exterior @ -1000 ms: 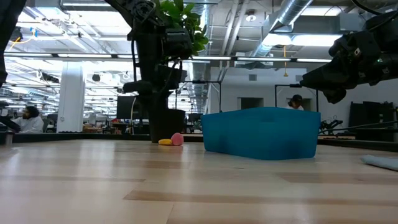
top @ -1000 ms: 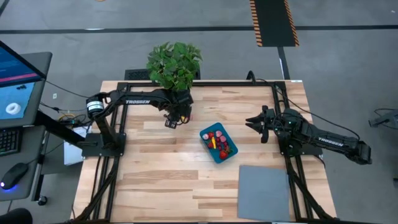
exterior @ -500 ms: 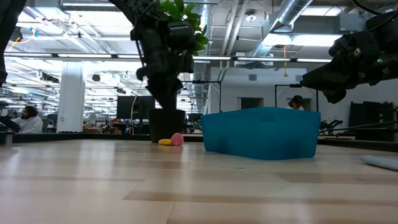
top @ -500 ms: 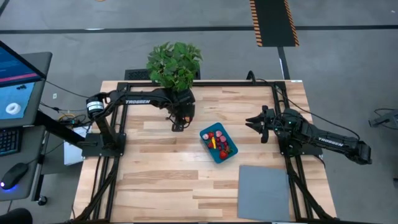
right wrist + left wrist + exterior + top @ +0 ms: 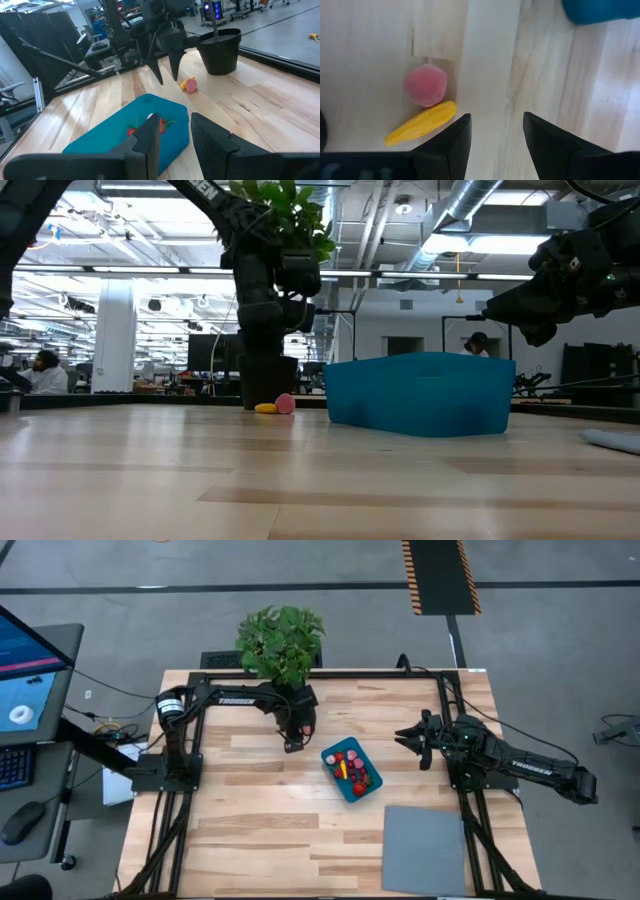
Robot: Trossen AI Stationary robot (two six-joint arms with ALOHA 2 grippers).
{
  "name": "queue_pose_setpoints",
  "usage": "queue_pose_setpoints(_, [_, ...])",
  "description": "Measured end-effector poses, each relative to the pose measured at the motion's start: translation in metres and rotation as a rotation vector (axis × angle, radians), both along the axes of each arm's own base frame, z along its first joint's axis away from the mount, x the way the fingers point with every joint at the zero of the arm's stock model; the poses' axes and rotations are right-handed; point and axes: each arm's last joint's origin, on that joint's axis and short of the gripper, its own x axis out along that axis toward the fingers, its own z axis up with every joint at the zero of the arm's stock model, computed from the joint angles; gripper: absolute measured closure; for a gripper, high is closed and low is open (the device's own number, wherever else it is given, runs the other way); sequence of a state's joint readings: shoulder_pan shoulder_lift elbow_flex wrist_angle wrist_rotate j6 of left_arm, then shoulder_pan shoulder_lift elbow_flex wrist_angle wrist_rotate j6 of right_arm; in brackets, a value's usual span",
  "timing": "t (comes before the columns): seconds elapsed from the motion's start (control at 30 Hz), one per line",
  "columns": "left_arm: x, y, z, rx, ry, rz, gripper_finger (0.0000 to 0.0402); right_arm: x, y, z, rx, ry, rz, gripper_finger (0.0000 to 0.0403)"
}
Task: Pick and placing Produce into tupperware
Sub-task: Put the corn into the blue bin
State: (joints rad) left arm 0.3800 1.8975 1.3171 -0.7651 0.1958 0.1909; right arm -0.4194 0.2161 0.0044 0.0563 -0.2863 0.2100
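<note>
The left gripper hangs with its jaws apart and empty above the wooden table, just beside a pink piece and a yellow piece of produce lying near the potted plant. The teal tupperware nearby holds more produce. The right gripper, half-open and empty, waits over the table's right side.

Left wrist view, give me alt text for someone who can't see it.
The left hand hangs open over the wooden table, its two dark fingers empty. Just beside them lie a round pink piece of produce and a long yellow piece, touching each other. A corner of the blue tupperware shows at the picture's edge.
</note>
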Motion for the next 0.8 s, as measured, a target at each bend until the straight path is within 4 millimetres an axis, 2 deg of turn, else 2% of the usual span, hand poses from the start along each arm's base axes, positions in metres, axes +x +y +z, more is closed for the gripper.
queue_pose_setpoints(0.3, [0.005,-0.001,0.008,0.088,0.028,-0.112,0.0233,0.0,0.0,0.0,0.0,0.0,0.0,0.0272])
queue_pose_setpoints(0.4, [0.003,0.001,0.008,0.17,0.068,-0.14,0.0233,0.0,0.0,0.0,0.0,-0.001,0.0,0.0272])
queue_pose_setpoints(0.53, [0.0,0.001,0.007,0.196,0.098,-0.252,0.0233,0.0,0.0,0.0,0.0,-0.001,0.0,0.0272])
queue_pose_setpoints(0.7, [0.003,-0.007,0.007,0.19,0.092,-0.317,0.0233,0.0,0.0,0.0,0.0,-0.001,0.0,0.0272])
queue_pose_setpoints(0.8, [0.005,-0.012,0.007,0.299,0.143,-0.382,0.0233,0.0,0.0,0.0,0.0,-0.001,0.0,0.0272])
